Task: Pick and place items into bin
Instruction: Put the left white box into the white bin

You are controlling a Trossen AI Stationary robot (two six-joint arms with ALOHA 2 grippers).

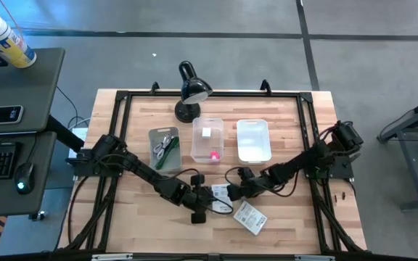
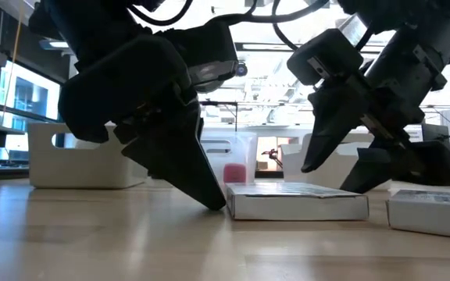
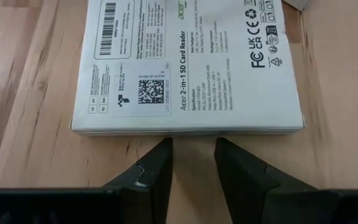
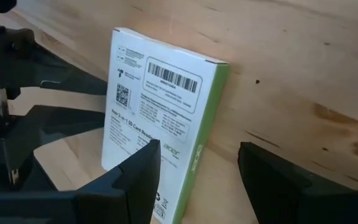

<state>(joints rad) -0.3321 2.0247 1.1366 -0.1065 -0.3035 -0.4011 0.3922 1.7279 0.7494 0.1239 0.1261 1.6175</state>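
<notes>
Lying flat on the desk (image 1: 144, 217), printed side up, the packet (image 3: 188, 65) runs crosswise between both arms. Left gripper (image 3: 192, 155) sits at one long edge, fingers slightly apart; right gripper (image 4: 197, 168) spread at the opposite edge, neither gripping.

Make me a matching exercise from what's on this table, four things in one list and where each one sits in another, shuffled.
Things:
1. pink cube
2. green stick
3. desk lamp
4. printed packet

Places:
a. lying flat between the left gripper and the right gripper
b. in the clear bin in the middle of the row
c. at the far edge of the table, behind the bins
d. in the grey bin on the left arm's side

Pairs: 1-b, 2-d, 3-c, 4-a
</notes>
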